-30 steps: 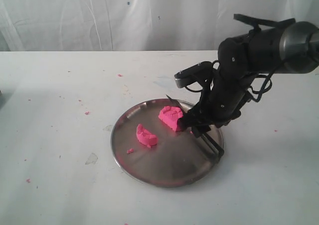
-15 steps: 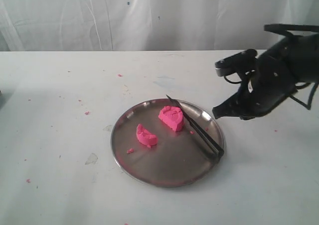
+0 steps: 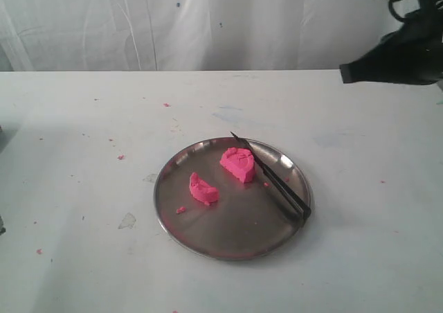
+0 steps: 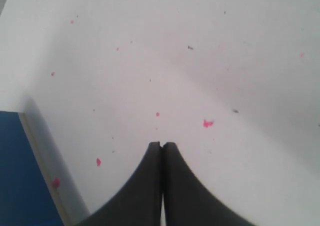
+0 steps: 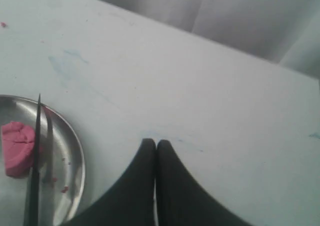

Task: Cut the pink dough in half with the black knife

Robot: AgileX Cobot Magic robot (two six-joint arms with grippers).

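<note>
The plate is lying well below my right gripper, whose jaws are pressing together, empty. The knife is resting beside two dough pieces; cutting looks finished, so I'm parking.

Pink dough, black knife, silver plate, white table.

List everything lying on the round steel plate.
On the round steel plate: two bright pink dough chunks, apart, a slim black knife beside the farther chunk, and pink crumbs. Whatever sits beneath the chunks is covered.
</note>
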